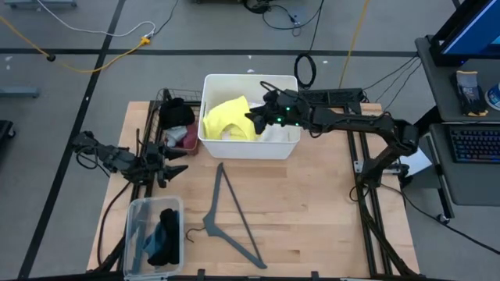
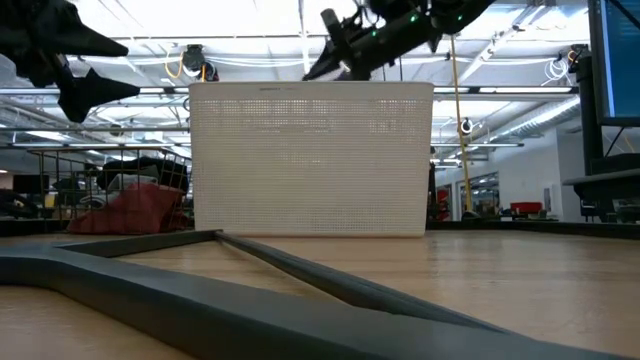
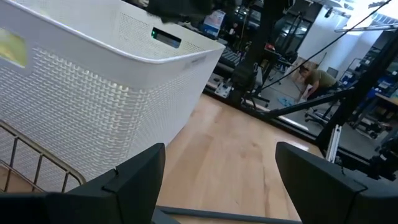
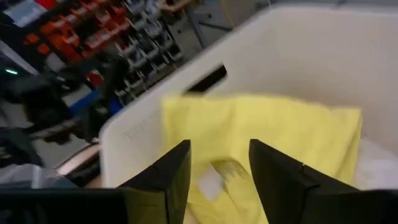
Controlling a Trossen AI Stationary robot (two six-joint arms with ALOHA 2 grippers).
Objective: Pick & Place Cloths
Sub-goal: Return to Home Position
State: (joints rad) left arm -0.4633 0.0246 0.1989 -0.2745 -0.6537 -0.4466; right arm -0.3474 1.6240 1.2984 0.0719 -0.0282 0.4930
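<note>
The clear bin (image 1: 131,209) sits at the near left corner of the worktop (image 1: 328,203). A black cloth (image 1: 169,225) and a teal cloth (image 1: 153,243) lie inside it. Just beside the bin, the grey hanger (image 1: 239,211) lies flat on the wood.

A bit further back, the left gripper (image 1: 178,168) hangs by the left edge. Its fingers are wide apart and hold nothing.

The white bin (image 1: 250,148) stands at the far edge, near the middle. The yellow cloth (image 1: 226,117) and a white cloth (image 1: 280,134) lie in it. The right gripper (image 1: 256,121) hangs over the yellow cloth, open and empty.

A wire basket (image 1: 164,95) stands on the left of the white bin, touching it. It holds a second black cloth (image 1: 176,113) and a maroon cloth (image 1: 176,139).
</note>
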